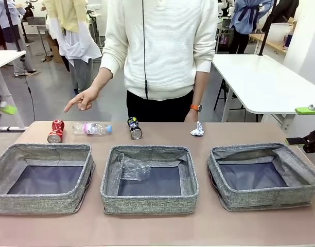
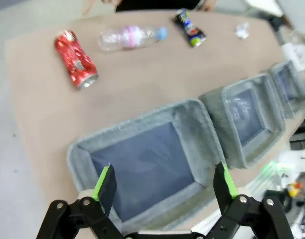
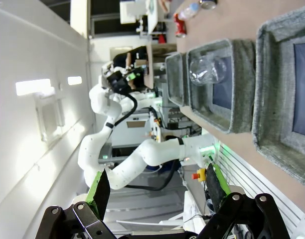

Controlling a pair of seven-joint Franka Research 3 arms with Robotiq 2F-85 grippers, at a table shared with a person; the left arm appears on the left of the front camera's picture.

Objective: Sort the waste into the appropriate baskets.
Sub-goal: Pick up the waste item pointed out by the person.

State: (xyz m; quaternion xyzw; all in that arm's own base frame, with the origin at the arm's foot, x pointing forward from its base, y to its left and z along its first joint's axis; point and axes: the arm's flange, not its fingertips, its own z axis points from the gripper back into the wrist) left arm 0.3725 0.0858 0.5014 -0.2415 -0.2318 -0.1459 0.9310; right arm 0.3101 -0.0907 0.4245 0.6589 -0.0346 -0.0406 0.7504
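Note:
Along the table's far edge lie a crushed red can [image 1: 55,131], a clear bottle [image 1: 92,128] with pink label and blue cap, a dark printed can [image 1: 134,128] and a white paper wad [image 1: 197,129]. Crumpled clear plastic [image 1: 133,168] rests in the middle basket [image 1: 147,196]. The left basket [image 1: 44,148] and right basket [image 1: 260,149] hold nothing. My left gripper [image 2: 164,181] hangs open above the left basket [image 2: 137,118], well short of the red can [image 2: 75,59]. My right gripper [image 1: 304,125] stands open at the right edge, beside the right basket.
A person in a white sweater stands at the far side. One hand [image 1: 81,99] points down above the red can and bottle. In the right wrist view the right gripper [image 3: 157,186] is off the table's end, with the plastic [image 3: 207,69] in the middle basket.

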